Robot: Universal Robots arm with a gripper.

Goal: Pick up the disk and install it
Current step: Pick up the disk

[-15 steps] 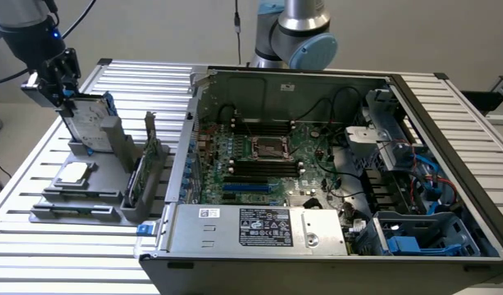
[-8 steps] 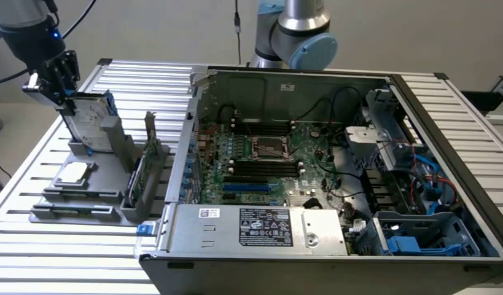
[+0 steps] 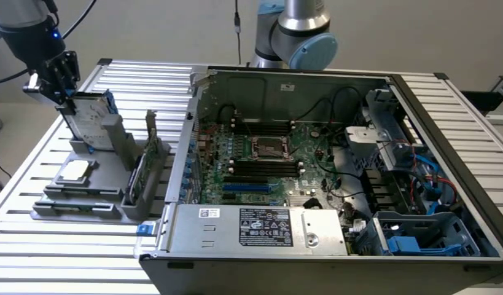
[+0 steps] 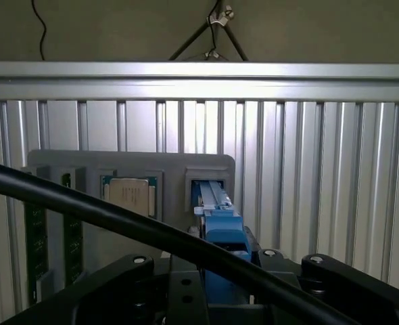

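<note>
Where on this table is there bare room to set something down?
Bare slats lie on the table in front of the grey holder, and beyond the computer case on the exterior view's right. Inside the case is crowded.

Exterior view: set high, looked steeply down across the slatted table (image 3: pixel 22 246) at mid-range, with the open computer case (image 3: pixel 333 83) central and the grey holder (image 3: pixel 112 141) at the exterior view's left.
Wrist view: set close above, faced down along the disk (image 4: pixel 223 227), seen edge-on.
Shared: holder, disk, chip (image 4: pixel 128 195), table slats.
</note>
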